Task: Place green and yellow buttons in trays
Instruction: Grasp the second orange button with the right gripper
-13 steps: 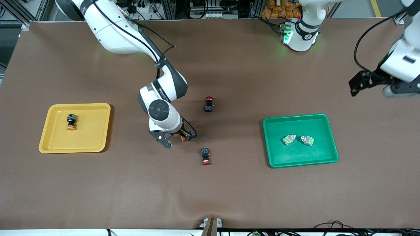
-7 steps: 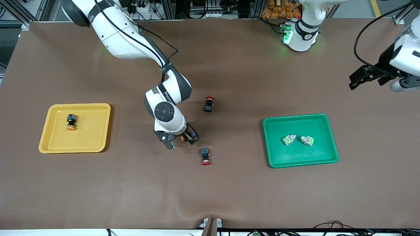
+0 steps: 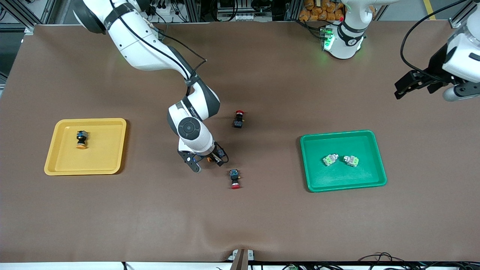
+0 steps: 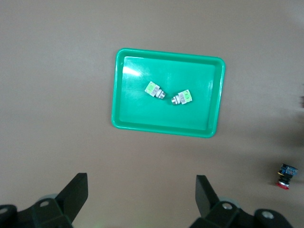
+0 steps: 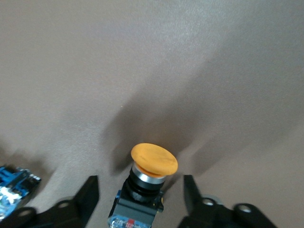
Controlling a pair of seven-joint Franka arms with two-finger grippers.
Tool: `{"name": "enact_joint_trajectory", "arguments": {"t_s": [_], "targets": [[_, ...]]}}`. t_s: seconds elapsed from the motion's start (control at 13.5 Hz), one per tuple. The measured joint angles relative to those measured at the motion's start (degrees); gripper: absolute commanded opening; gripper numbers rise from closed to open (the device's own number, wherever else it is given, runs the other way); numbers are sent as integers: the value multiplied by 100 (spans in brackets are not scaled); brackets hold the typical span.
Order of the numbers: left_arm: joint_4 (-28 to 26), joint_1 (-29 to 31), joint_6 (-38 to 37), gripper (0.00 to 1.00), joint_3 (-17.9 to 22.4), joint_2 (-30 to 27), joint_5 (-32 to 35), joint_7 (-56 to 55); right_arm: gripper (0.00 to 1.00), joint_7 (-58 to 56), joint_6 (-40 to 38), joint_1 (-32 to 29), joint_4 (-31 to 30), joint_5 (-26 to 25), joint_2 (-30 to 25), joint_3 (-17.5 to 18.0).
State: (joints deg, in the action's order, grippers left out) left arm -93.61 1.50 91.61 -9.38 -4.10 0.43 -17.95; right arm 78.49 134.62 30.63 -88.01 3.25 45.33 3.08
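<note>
A black-bodied yellow button lies on the brown table between the open fingers of my right gripper, with a gap on each side; in the front view the gripper stands low over it. Another yellow button lies in the yellow tray. Two green buttons lie in the green tray, which also shows in the left wrist view. My left gripper is open and empty, high over the left arm's end of the table.
Two black switches with red caps lie mid-table: one farther from the front camera than the right gripper, one nearer, also seen in the left wrist view. A blue-ended switch part shows beside the right gripper.
My right gripper has shifted slightly toward the left arm's end and settled lower around the yellow button. My left arm has drawn up and away from the green tray.
</note>
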Motion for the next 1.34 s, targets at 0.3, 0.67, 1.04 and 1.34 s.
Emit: {"name": "enact_joint_trajectory", "arguments": {"t_s": [0.3, 0.67, 1.04, 1.34], "targets": [[44, 14, -157, 100, -6, -9, 0, -30, 0, -2, 36, 16, 15, -126, 41, -11], [50, 20, -184, 100, 3, -6, 0, -31, 0, -524, -1090, -252, 486, -130, 34, -111], [51, 4, -186, 100, -10, -7, 0, -30, 0, -1744, -2149, -710, 767, -111, -55, -116], [57, 4, -186, 100, -12, -7, 0, -30, 0, -3141, -2861, -1258, 742, -98, -404, -127]]}}
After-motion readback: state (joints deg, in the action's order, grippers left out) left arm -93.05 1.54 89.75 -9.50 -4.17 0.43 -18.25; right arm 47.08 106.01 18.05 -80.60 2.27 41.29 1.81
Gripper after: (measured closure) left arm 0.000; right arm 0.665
